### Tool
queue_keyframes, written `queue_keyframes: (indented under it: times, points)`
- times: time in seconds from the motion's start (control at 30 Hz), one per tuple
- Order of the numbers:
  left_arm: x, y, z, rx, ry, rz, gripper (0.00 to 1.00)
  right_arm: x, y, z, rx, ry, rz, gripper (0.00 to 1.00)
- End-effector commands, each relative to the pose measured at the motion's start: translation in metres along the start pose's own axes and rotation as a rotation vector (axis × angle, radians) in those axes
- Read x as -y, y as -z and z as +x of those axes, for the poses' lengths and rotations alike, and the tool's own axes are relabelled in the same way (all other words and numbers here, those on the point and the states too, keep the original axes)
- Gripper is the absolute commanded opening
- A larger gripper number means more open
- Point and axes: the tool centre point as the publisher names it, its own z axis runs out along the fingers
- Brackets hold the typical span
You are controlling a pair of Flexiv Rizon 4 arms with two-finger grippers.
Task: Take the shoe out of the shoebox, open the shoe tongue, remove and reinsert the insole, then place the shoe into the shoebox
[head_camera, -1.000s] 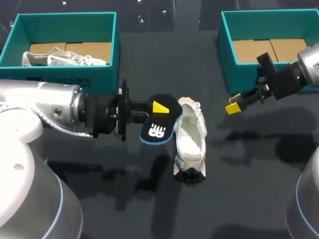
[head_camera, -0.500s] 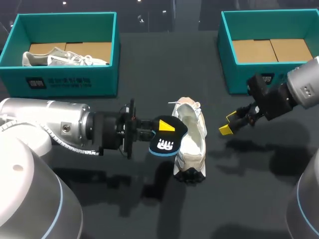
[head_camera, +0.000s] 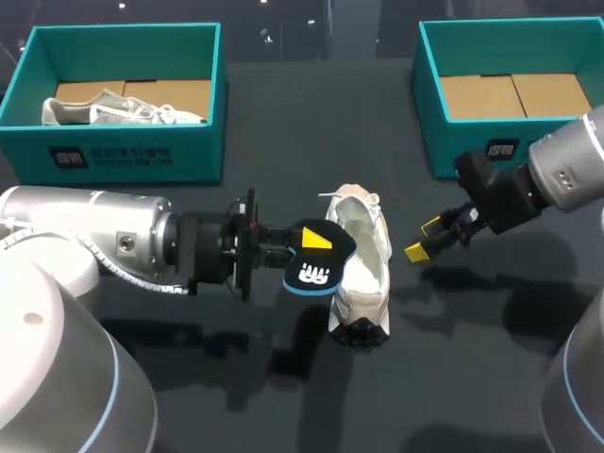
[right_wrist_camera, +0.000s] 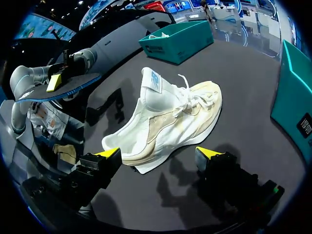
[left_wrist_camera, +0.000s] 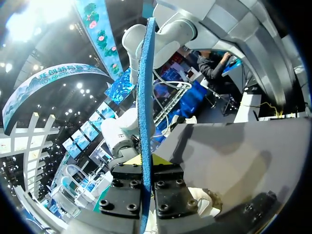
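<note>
**tbone_77:** ok so where's the shoe (head_camera: 360, 274) at? In a box or not?

**gripguy:** nope, it's out. It's lying on the dark desk (head_camera: 283, 396), roughly in the middle and in front of the two teal boxes, touching neither one. From the right wrist view it's a pale sneaker with the laces and tongue on top.

**tbone_77:** and the insole?

**gripguy:** the insole (head_camera: 316, 257) is out too. The left fingers (head_camera: 316, 238) are clamped on it, one on each face, and in the left wrist view you see it edge-on, sandwiched right between them. It's held above the desk just beside the shoe, and from the head view its tip overlaps the shoe's rim.

**tbone_77:** right arm doing anything?

**gripguy:** the right fingers (head_camera: 415, 251) are spread wide with nothing in them, hanging near the shoe's other side without touching it.

**tbone_77:** boxes?

**gripguy:** the left shoebox (head_camera: 142, 156) has another pale sneaker (head_camera: 113, 109) in it. The right shoebox (head_camera: 444, 151) just shows its cardboard bottom.
</note>
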Motion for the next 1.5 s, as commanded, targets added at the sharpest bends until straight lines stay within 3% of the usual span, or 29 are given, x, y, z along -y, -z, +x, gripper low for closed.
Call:
queue_keyframes:
  times: [0.03, 0.23, 0.47, 0.83, 1.5]
  points:
    - [-0.006, -0.008, 0.005, 0.0, 0.013, 0.006, 0.0, 0.005, -0.006, 0.006, 0.004, 0.153, -0.016, 1.0]
    - [-0.013, -0.017, 0.019, 0.005, 0.026, 0.02, 0.0, 0.02, -0.014, 0.017, 0.035, 0.337, -0.034, 1.0]
    - [-0.026, -0.024, 0.027, 0.032, 0.0, 0.055, 0.0, 0.032, -0.032, 0.015, 0.096, 0.417, 0.0, 1.0]
    - [-0.026, -0.024, 0.027, 0.032, 0.0, 0.055, 0.0, 0.033, -0.033, 0.015, 0.102, 0.425, 0.003, 1.0]
    - [-0.046, -0.039, 0.042, -0.003, 0.029, 0.053, 0.0, 0.038, -0.062, 0.019, 0.186, 0.501, 0.156, 1.0]
